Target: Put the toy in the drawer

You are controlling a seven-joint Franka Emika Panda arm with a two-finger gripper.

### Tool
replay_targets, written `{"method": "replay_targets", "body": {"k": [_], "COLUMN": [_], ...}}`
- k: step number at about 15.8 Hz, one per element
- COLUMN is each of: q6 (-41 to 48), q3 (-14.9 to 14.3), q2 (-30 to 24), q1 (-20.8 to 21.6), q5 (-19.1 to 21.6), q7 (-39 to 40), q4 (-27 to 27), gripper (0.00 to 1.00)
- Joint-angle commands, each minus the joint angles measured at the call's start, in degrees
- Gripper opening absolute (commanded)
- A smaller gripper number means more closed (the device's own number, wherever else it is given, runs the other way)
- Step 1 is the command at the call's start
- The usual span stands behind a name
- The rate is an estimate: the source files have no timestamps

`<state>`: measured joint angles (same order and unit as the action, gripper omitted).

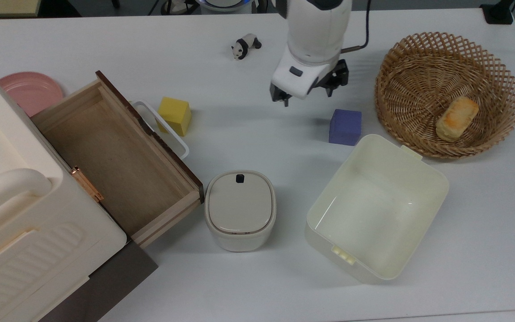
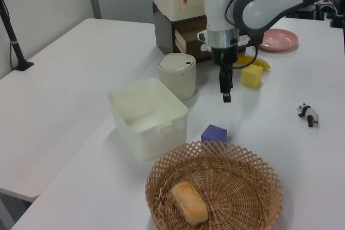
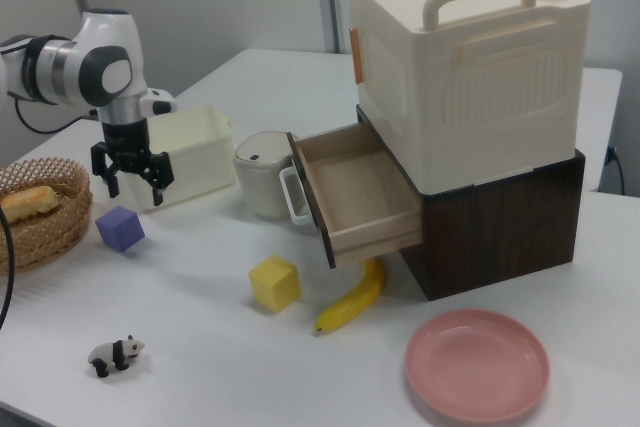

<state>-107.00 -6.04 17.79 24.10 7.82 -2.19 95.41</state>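
The panda figurine [image 1: 246,46] is seen standing on the white table [image 1: 248,286], well apart from the pulled-out wooden drawer [image 1: 119,163]. The gripper [image 3: 131,182] is held above the table near the purple cube [image 1: 345,127], its fingers spread apart and empty

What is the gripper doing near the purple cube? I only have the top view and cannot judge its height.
Observer: In the right view the gripper hangs open and empty above the table, higher than the purple cube, touching nothing.
Operator: Is there anything by the drawer that I am missing?
Observer: Yes. A banana lies on the table, one end tucked under the front of the open drawer, beside the yellow cube.
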Motion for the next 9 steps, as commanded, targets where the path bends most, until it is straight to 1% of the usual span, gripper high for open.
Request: {"method": "replay_targets", "body": {"k": [1, 5, 6, 9], "q6": [-5.1, -8.2, -9.8, -10.9], "q3": [-1.3, -1.3, -1.3, -1.3], "q2": [3.3, 8.7, 8.9, 9.1], "q1": [4.3, 6.4, 6.7, 7.5], "q5": [1.3, 1.0, 1.0, 0.9], "q7": [-5.9, -9.2, -9.8, -11.2], "q4": [-0.1, -1.7, -1.9, -1.8], "gripper": [1.00, 1.00, 1.00, 1.00]}}
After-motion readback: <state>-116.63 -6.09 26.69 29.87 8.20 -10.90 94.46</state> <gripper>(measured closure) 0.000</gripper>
